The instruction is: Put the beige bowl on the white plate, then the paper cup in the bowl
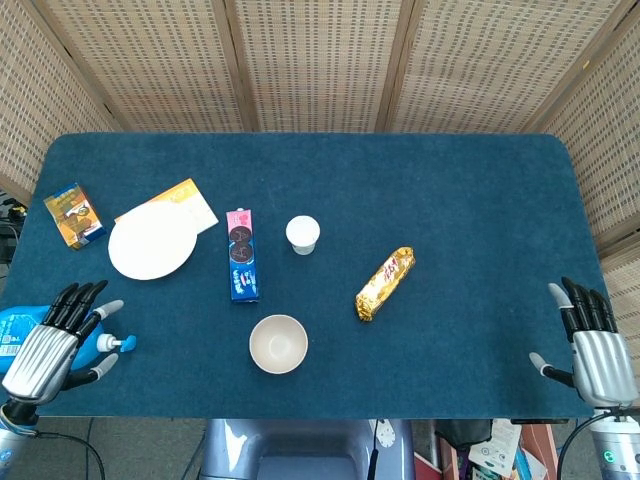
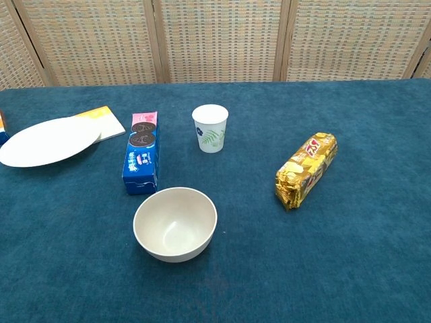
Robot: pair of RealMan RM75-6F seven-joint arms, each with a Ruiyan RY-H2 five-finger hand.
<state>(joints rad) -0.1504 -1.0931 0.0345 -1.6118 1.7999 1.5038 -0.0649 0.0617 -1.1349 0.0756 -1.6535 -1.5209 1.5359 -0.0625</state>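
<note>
— Head view first: what are the hands doing?

— Left hand is off the table's near left corner, fingers spread, holding nothing; it lies over a blue pump bottle. Right hand is at the near right corner, fingers apart too, and empty. (The chest view shows neither.)

— And the task's things?

— Beige bowl stands upright near the middle of the front edge, untouched. White plate lies toward the left edge, resting partly on an orange-edged card. Paper cup stands mid-table, just beside a blue biscuit box that lies between bowl and plate. A gold snack pack lies right of the bowl.

— So which step?

— I'd say the first — fetching the bowl — is just beginning. The left hand looks better placed: reach to the bowl's rim, grip it, lift clear of the biscuit box, and set it on the plate.
</note>
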